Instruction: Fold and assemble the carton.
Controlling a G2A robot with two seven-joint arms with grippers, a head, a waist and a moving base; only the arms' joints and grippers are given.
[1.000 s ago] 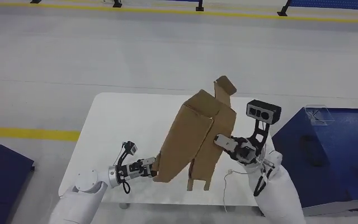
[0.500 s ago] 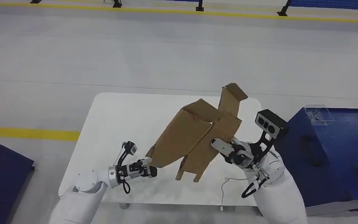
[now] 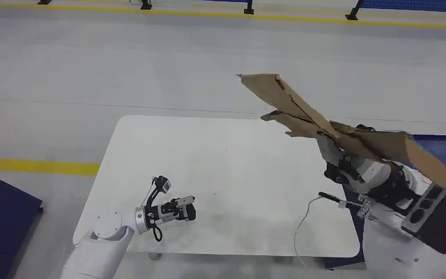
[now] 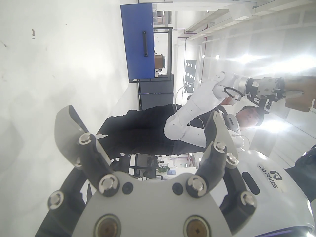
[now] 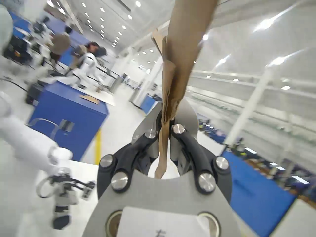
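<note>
- Hall with a pale grey floor point(image 3: 139, 70) around a white counter point(image 3: 209, 167). The counter's top is smooth and matte, with rounded corners.
- Carton point(image 3: 284, 97): brown corrugated board, not yet squared up. It is clear of the counter and held in the air above its far-right corner, with one end reaching out past the counter's right edge. Loose flaps splay at the end over the counter.
- Right tool point(image 5: 166, 122): fingers pressed together on the carton's edge, pinching what looks like a doubled layer of board. The wrist view shows a ragged, fluted edge between the pads.
- Judgement: gripped by one edge and raised off the counter so the panels hang free for opening or turning — no surface drag.
- Left tool point(image 4: 142, 124): low over the counter near its robot-side left corner, fingers spread with nothing between them. It is well apart from the carton and is probably placed to take an opposite panel.
- Thin pale cable point(image 3: 306, 216) trails across the counter's robot-side right corner.
- Handling guess: the board is light and stiff and creases at the score lines; a single edge pinch may let it swing.
</note>
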